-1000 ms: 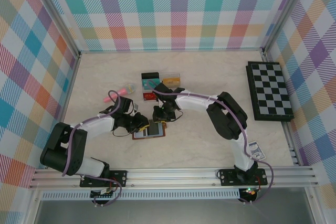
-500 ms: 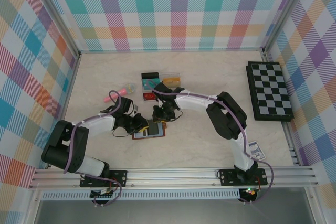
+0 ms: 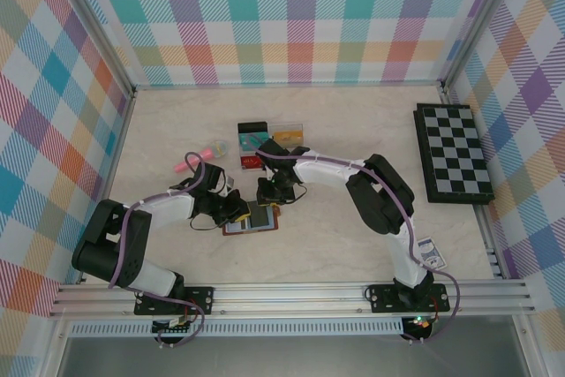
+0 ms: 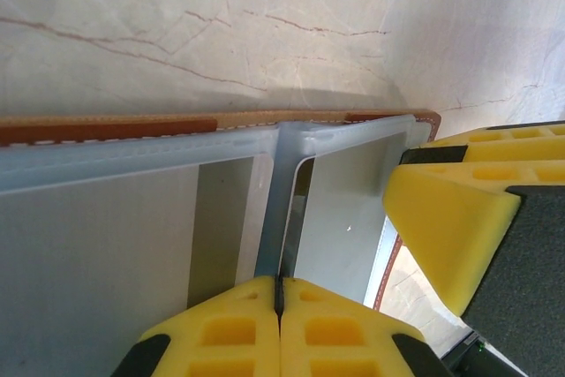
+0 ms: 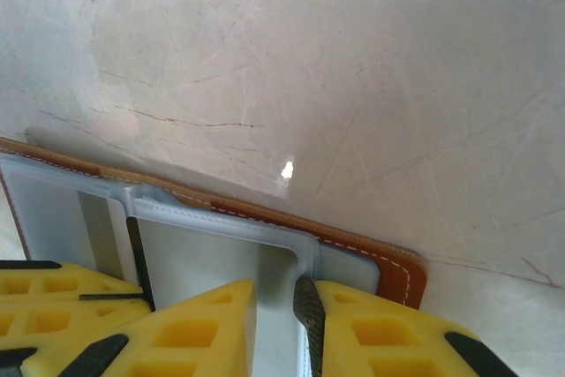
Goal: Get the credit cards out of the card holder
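The card holder (image 3: 250, 219) lies open on the bench (image 3: 371, 121), front of centre, between the two arms. The left gripper (image 4: 280, 296) is closed, its pads meeting at the fold between two clear pocket pages, and I cannot tell whether it pinches a page. The right gripper (image 5: 275, 306) straddles a pocket rim by the holder's brown stitched corner with a narrow gap, and I cannot tell whether it grips. Bare marble runs beyond the stitched edge. A clear box (image 3: 269, 140) sits just behind, and a chessboard (image 3: 455, 154) sits well apart at the right wall.
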### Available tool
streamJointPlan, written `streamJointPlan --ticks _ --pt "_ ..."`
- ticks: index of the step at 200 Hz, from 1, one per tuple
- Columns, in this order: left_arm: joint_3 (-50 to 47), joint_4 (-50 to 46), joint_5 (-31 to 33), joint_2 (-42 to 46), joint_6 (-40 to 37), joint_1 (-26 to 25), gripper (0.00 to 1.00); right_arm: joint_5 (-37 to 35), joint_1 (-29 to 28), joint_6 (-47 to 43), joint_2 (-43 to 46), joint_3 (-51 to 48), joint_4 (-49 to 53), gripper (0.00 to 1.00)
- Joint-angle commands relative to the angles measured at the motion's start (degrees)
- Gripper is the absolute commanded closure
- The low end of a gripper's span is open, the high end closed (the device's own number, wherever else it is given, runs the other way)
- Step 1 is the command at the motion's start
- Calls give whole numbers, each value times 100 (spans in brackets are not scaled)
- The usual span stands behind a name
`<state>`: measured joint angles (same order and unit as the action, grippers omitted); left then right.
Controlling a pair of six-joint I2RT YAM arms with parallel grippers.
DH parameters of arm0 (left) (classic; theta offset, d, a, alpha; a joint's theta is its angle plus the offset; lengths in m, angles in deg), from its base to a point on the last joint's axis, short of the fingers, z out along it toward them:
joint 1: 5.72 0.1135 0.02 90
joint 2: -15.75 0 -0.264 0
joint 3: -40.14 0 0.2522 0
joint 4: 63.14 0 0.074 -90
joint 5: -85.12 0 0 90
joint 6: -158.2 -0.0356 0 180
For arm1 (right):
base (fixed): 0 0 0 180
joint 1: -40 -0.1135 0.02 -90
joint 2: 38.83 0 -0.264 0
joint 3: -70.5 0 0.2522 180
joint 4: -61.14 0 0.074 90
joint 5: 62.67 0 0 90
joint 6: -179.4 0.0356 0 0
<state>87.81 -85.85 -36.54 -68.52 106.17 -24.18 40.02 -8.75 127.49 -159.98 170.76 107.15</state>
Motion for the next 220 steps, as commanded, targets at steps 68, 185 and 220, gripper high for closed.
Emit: streamJointPlan --ticks 68,185,220 --pt "15 -646 419 646 -343 244 100 -87 -20 -102 -270 3 221 76" --pt "-130 -762 388 688 -352 360 100 146 -86 -296 186 397 364 76" --pt "-173 -753 380 631 -349 369 100 351 -218 -258 -59 452 308 80"
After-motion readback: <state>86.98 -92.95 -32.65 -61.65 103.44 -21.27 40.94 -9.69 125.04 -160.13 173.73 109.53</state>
